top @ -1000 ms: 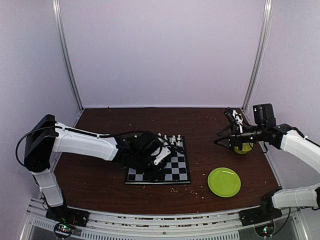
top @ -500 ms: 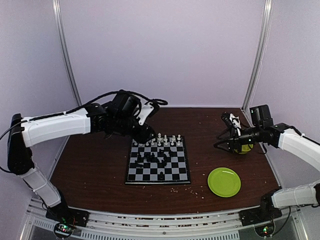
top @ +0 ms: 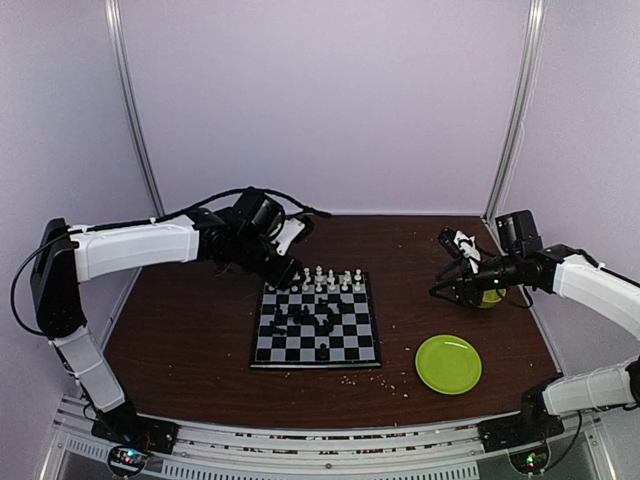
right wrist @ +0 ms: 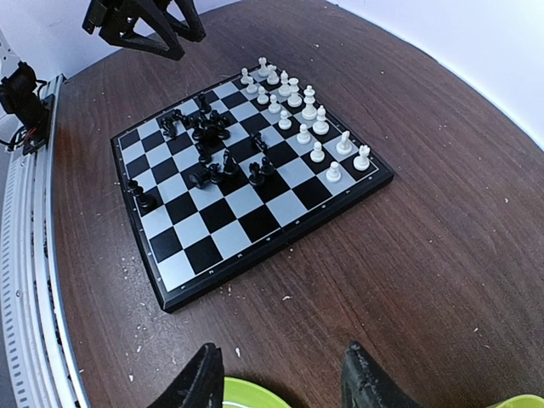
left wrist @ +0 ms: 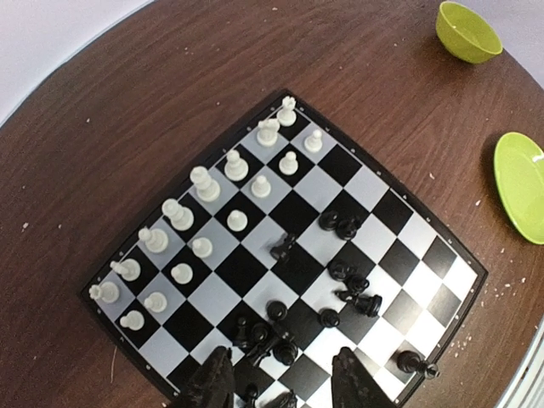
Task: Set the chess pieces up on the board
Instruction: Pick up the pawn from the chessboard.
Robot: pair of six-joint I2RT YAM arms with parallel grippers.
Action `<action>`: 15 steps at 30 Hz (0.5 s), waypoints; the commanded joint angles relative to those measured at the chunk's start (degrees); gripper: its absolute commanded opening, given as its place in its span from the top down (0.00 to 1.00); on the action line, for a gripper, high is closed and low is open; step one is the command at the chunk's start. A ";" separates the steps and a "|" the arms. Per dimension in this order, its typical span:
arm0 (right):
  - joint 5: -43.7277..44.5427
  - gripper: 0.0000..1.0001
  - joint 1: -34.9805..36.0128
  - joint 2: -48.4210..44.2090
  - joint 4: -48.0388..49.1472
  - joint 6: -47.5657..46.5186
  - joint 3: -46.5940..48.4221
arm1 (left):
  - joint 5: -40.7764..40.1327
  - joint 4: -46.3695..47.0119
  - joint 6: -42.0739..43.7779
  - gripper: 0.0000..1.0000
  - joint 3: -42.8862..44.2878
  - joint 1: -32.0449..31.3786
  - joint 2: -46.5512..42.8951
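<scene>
A small black-and-grey checkered chessboard (top: 345,345) lies mid-table, tiny white plastic chessmen (left wrist: 205,181) lining its far edge, black chessmen (left wrist: 368,303) jumbled centrally. The left gripper (left wrist: 285,387) by its far-left corner and the right gripper (right wrist: 285,378) well off right both gape empty

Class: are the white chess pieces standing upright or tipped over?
Upright: the white chess pieces stand base-down in two rows along one edge of the board.

Board (left wrist: 422,231) was checkered black and grey-white, thin black rim. White chess pieces (left wrist: 204,183) plain white; black chess pieces (left wrist: 367,302) plain black. Desk (top: 200,340) was dark brown wood-grain, flecked with pale crumbs (top: 347,380). Plate (top: 447,363) lime green. Bowl (left wrist: 466,31) yellow-green. Arms (top: 130,250) had white shells, black joints. Left hand (left wrist: 285,384), right hand (right wrist: 285,378): black. Walls (top: 320,100) pale lilac.
</scene>
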 commanded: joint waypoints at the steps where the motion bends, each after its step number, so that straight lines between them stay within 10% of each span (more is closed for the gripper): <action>1: 3.42 0.54 0.00 -0.86 0.13 0.30 2.10 | 4.52 6.97 -0.58 0.60 0.62 -0.16 3.52; 15: 2.19 0.59 3.19 3.55 -3.16 1.04 6.18 | 8.55 0.91 17.18 0.63 12.10 0.01 18.08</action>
